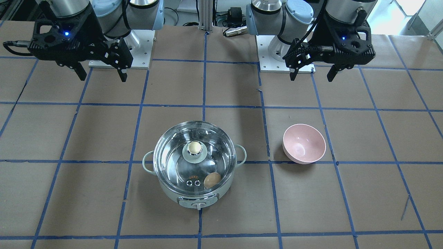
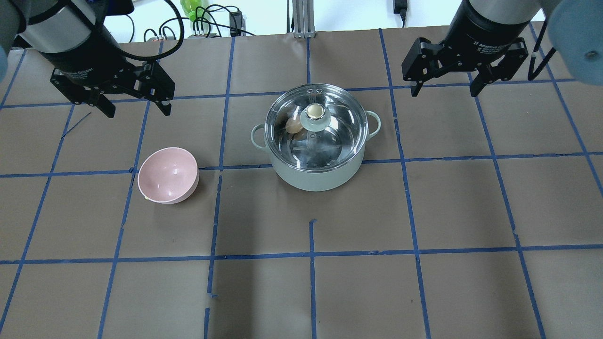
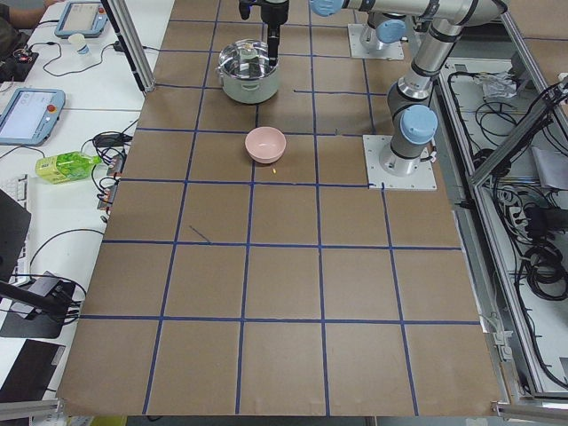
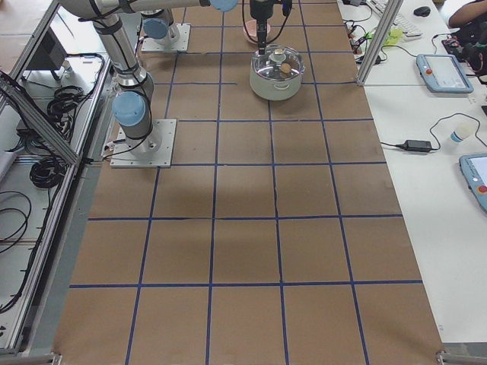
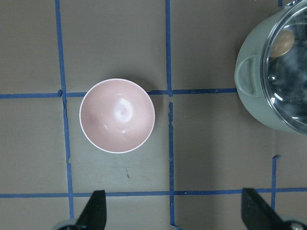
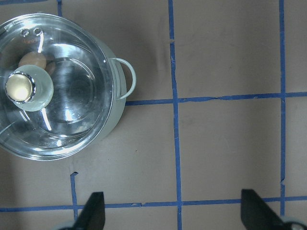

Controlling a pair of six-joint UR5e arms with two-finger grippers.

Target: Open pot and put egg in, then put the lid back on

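Judging by how things lay, the last step looked done: the pot (image 2: 313,176) stood near the middle of the table (image 1: 104,138) with the glass lid (image 1: 195,154) seated level on its rim, and the egg (image 1: 212,180) lay inside on the steel floor, seen through the glass. The left gripper (image 1: 312,74) hung high near its base, fingers spread wide and holding nothing; the right gripper (image 1: 102,76) hung likewise on the other side, wide apart and empty, both well apart from the pot. The next move probably called for little more than a check that the lid sat evenly all round, with both arms kept clear. The front-facing view showed the control knob (image 1: 198,206) and the egg whole, just beside the two vent rings (image 1: 193,183), whereas the overhead view hid part of the egg behind the cream knob (image 2: 314,112) and did not show the control at all. The left wrist view alone looked straight down into the pink bowl (image 5: 117,115) and showed it bare inside. The right wrist view gave the closest look at the lid's rim against the pot, with no gap visible on the side it covered.
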